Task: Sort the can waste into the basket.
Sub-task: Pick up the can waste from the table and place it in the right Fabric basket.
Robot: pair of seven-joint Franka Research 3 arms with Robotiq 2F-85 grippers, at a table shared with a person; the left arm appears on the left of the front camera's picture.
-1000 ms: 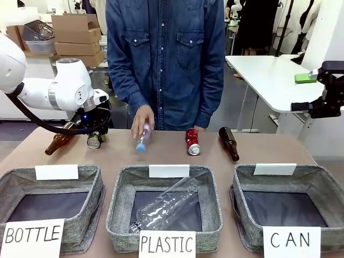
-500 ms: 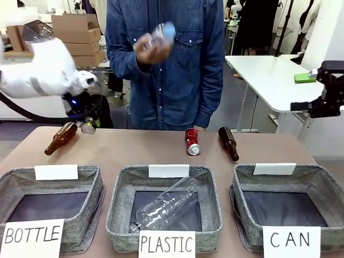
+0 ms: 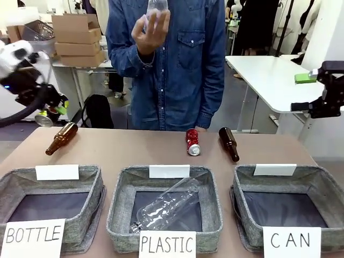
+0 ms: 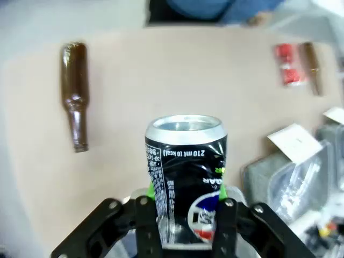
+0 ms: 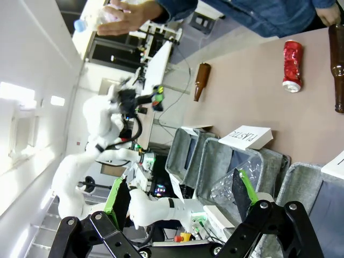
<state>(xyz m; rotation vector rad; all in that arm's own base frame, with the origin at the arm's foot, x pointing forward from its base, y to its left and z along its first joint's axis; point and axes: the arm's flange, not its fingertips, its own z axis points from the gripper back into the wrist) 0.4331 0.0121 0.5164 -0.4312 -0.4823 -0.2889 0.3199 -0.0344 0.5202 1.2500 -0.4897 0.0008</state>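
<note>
My left gripper hangs above the table's far left corner, shut on the black can. In the left wrist view the black can, silver top facing away, sits upright between the green pads of the left gripper. The red can lies on the table at the far middle, also seen as the red can and the red can. The CAN basket stands at the front right and holds nothing. My right gripper is raised at the far right, open, as is the right gripper.
A brown bottle lies at the far left, another brown bottle beside the red can. The PLASTIC basket holds a clear bottle; the BOTTLE basket is at the left. The person's hand holds a plastic bottle high.
My left gripper lifted the black can off the table and swung up and left. The person picked up the plastic bottle and raised it to chest height. The right arm stayed still.
</note>
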